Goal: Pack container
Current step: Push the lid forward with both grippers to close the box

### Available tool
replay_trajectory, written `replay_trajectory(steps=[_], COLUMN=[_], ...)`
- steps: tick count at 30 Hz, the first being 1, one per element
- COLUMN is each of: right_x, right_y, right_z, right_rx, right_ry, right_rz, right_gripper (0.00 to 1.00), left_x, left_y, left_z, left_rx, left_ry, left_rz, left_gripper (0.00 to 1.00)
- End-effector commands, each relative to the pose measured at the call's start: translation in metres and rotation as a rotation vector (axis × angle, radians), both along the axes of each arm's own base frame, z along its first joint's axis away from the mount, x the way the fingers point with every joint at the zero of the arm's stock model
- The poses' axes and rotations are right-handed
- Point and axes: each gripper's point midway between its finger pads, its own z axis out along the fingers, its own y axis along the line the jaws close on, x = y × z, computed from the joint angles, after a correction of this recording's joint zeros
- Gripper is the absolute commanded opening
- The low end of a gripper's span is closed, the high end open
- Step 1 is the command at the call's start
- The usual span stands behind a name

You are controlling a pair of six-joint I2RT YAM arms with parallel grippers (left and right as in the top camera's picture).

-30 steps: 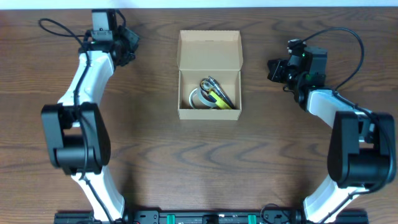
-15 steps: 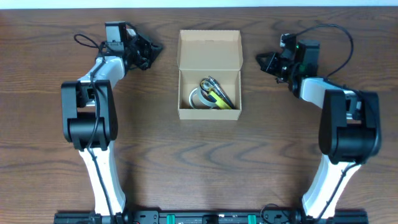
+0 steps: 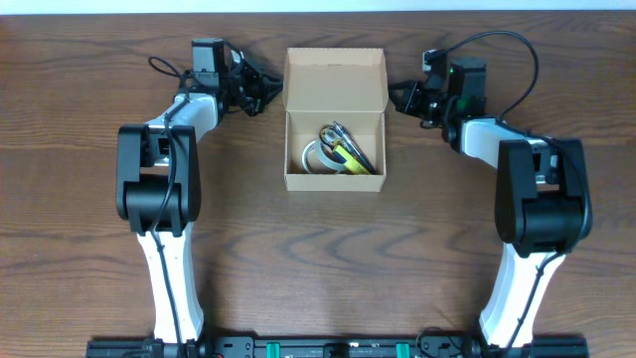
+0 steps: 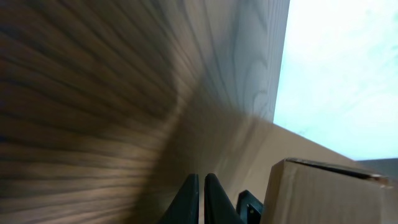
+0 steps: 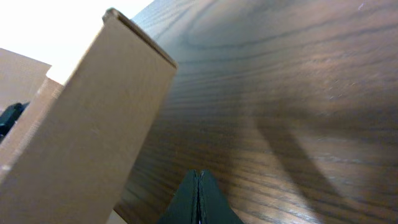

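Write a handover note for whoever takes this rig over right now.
Left gripper: shut, empty, beside the left edge of the open lid.
Right gripper: shut, empty, beside the lid's right edge.
Small light-tan cardboard box: mid-table, its flap lid open toward the far side.
Done: white tape roll, scissors and a yellow tool lie inside.
Left: fold the lid shut, probably using both grippers.

One container stood on the surface. It held one white tape roll, one pair of scissors and one yellow item.
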Motion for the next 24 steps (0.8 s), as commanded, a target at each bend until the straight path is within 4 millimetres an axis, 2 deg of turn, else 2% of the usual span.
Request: replay_trajectory(steps=[1,16,24], right_x=[0.000,0.001,0.003], right_y=[0.014,0.038,0.039], right_z=[-0.002,0.031,0.044], right_rx=[0.015,0.088,0.093], right_ry=[-0.010,-0.143,-0.176], right_rz=[0.038,0.146,0.158], right_gripper=[0.01,0.01,0.01], left_x=[0.001,-0.006,-0.006], left_y=[-0.006,-0.020,-0.030], left_z=[0.003,0.023,0.052], left_rx=[-0.011,-0.099,-0.132], left_ry=[-0.008,-0.070,-0.214], left_rz=[-0.016,-0.119,-0.230], left_gripper=[0.06,0.06,0.05])
